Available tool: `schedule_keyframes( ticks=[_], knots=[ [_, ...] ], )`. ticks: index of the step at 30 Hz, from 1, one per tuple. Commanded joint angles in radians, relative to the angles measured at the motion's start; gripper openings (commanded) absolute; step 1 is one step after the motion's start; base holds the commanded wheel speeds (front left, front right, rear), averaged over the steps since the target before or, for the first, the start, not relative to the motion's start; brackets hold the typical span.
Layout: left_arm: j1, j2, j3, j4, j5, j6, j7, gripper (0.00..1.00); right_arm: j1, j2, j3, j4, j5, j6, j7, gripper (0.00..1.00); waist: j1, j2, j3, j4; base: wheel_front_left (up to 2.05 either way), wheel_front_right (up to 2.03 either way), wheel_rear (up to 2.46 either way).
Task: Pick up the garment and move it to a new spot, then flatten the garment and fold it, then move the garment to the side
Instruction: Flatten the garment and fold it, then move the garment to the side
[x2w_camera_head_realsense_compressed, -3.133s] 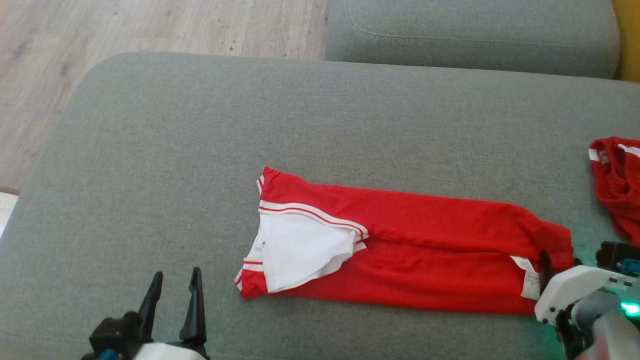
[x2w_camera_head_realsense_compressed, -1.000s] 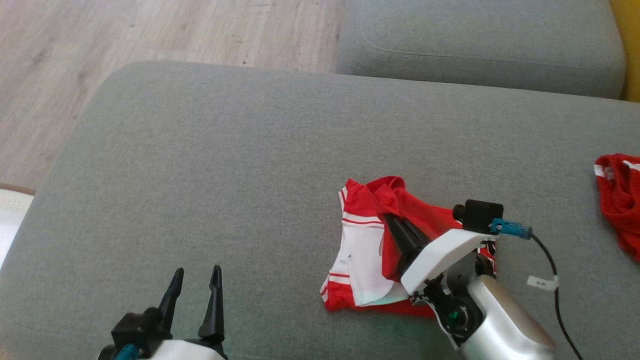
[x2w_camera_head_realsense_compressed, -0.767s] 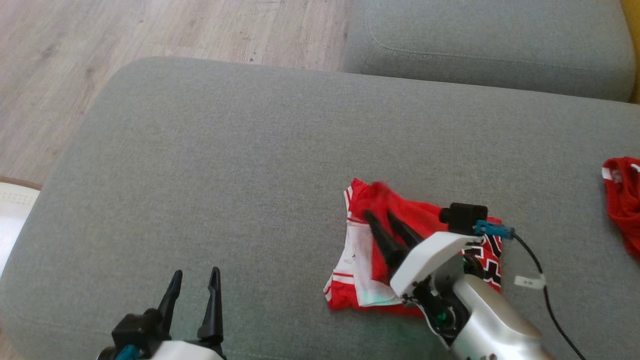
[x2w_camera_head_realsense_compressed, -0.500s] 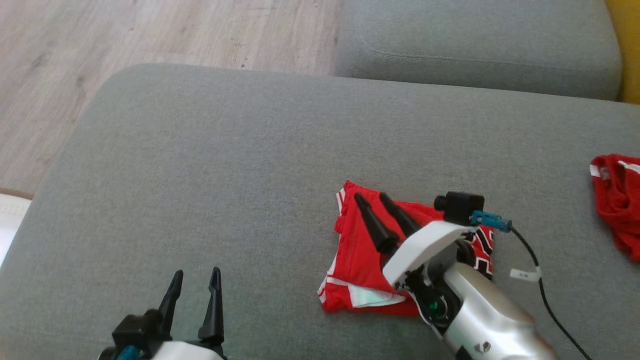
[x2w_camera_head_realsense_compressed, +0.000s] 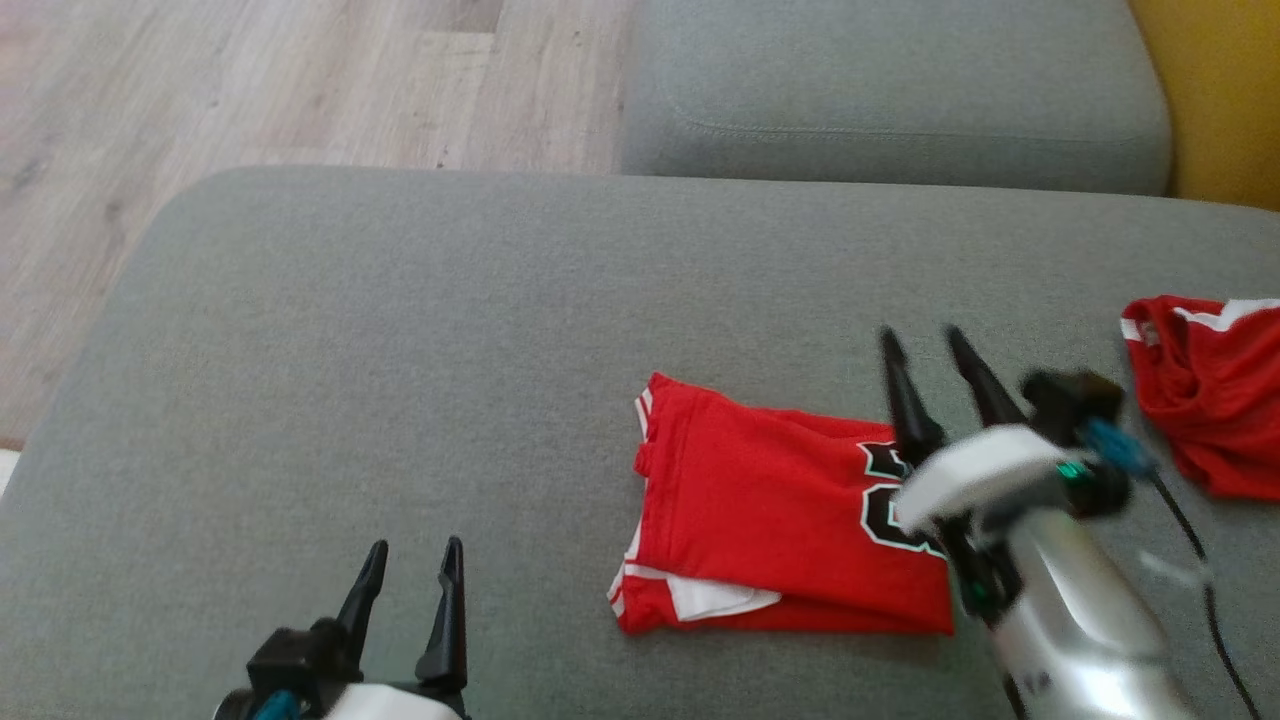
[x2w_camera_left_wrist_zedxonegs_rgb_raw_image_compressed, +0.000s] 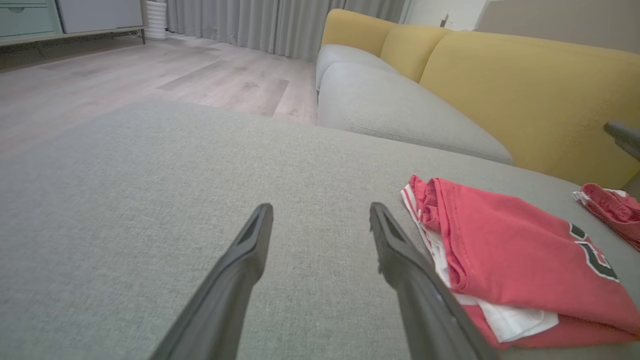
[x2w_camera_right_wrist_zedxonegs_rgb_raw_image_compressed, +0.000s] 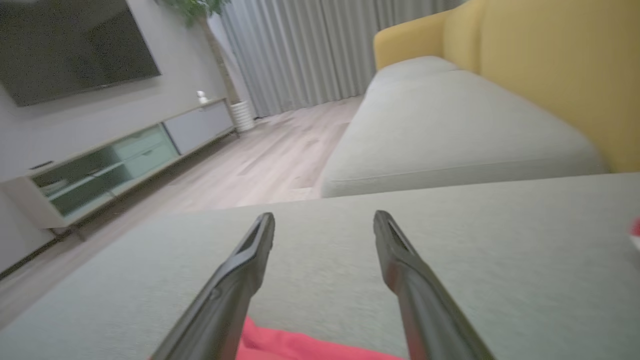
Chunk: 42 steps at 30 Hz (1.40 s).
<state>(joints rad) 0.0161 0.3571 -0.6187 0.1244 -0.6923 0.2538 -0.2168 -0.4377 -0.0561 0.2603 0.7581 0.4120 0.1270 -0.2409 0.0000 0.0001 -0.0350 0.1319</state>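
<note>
The garment (x2w_camera_head_realsense_compressed: 760, 510) is a red jersey with white trim and a black number. It lies folded into a compact rectangle on the grey cushion (x2w_camera_head_realsense_compressed: 400, 330). My right gripper (x2w_camera_head_realsense_compressed: 918, 335) hovers open over the garment's right end, fingers pointing away, nothing between them. In the right wrist view its fingers (x2w_camera_right_wrist_zedxonegs_rgb_raw_image_compressed: 240, 270) frame bare cushion, with a strip of the garment (x2w_camera_right_wrist_zedxonegs_rgb_raw_image_compressed: 300, 347) at the bottom. My left gripper (x2w_camera_head_realsense_compressed: 412, 548) stands open at the lower left, apart from the garment. The left wrist view shows the garment (x2w_camera_left_wrist_zedxonegs_rgb_raw_image_compressed: 505, 250) to the right of its open gripper (x2w_camera_left_wrist_zedxonegs_rgb_raw_image_compressed: 320, 206).
A second crumpled red garment (x2w_camera_head_realsense_compressed: 1205, 385) lies at the cushion's right edge. Another grey cushion (x2w_camera_head_realsense_compressed: 880, 90) sits behind, with a yellow backrest (x2w_camera_head_realsense_compressed: 1220, 90) at the far right. Wooden floor (x2w_camera_head_realsense_compressed: 200, 90) runs along the left. A black cable (x2w_camera_head_realsense_compressed: 1190, 540) trails from my right wrist.
My right gripper carried the garment's right end leftward over the rest, opened and let go, then drew back to the right. The garment now lies folded. The head camera shifted.
</note>
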Motion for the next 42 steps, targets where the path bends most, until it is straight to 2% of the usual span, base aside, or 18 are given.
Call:
schedule_keyframes(
  ticks=[1,7,14,19,42],
  knots=[
    [-0.074,0.001,0.03,-0.027,0.011,-0.004,-0.004,1.0,0.051,0.002,-0.059,-0.063,-0.077,0.004,-0.017,1.0,0.0,-0.0001,-0.01,-0.014,0.0,0.0,0.0],
    [-0.056,-0.001,0.04,-0.014,0.006,0.002,-0.016,1.0,0.232,0.005,-0.236,-0.227,-0.277,0.004,-0.01,1.0,0.0,-0.0001,-0.033,-0.05,0.0,0.0,0.0],
    [-0.019,-0.006,0.059,0.002,0.005,0.0,-0.032,1.0,0.383,0.006,-0.261,-0.369,-0.26,0.004,0.018,1.0,0.0,-0.0001,-0.054,-0.073,0.0,0.0,0.0],
    [0.014,-0.013,0.083,0.016,0.006,-0.01,-0.041,1.0,0.468,0.006,-0.243,-0.446,-0.241,0.004,0.029,1.0,0.0,-0.0001,-0.069,-0.081,0.0,0.0,0.0],
    [0.03,-0.026,0.124,0.022,0.048,-0.026,-0.045,1.0,0.507,0.006,-0.208,-0.465,-0.218,0.004,0.046,1.0,0.0,-0.0001,-0.078,-0.071,0.0,0.0,0.0]
  ],
)
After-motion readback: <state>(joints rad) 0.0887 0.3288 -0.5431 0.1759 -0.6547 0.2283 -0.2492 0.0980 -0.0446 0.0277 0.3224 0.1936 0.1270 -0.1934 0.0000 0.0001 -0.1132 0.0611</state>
